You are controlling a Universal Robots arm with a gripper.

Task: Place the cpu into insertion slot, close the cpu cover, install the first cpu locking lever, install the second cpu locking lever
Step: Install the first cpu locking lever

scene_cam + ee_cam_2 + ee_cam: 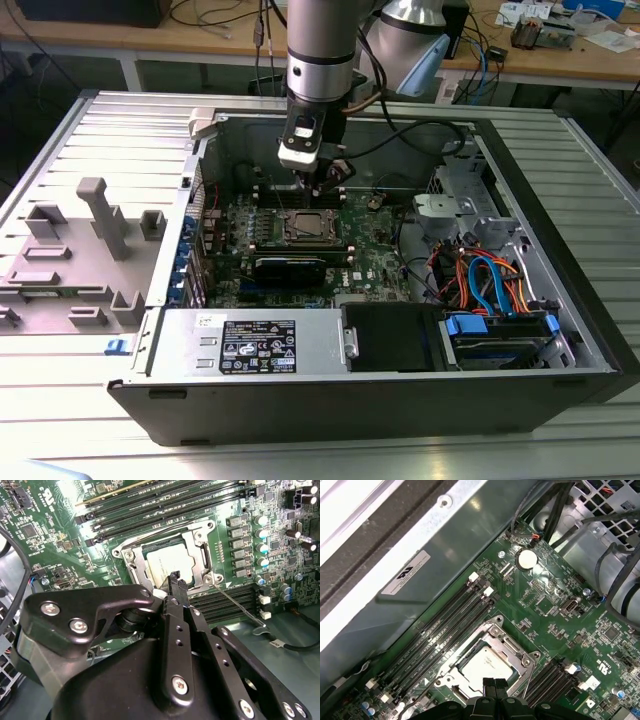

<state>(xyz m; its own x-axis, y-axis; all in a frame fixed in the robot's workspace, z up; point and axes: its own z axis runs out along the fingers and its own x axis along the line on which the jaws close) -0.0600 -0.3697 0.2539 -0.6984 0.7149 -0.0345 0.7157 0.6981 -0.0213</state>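
Note:
The cpu (pixel 485 666) lies flat in the insertion slot (pixel 516 652) on the green board, its dull silver top showing through the window of the cpu cover (pixel 501 639), which lies down over it. In the second wrist view the cpu (pixel 167 562) sits inside the cover frame (pixel 200 555), and a thin metal locking lever (pixel 240 609) runs from the socket's corner out over the memory slots. My gripper (pixel 495 684) hangs just above the socket's edge, fingers shut with nothing between them. In the exterior view the gripper (pixel 326 188) hovers over the slot (pixel 305 226).
Long black memory slots (pixel 445 625) flank the socket on both sides. The computer case wall (pixel 420 545) stands close behind them. Bundled cables (pixel 485 275) and drive bays fill the case at the exterior view's right. A grey fixture tray (pixel 80 250) sits outside at the exterior view's left.

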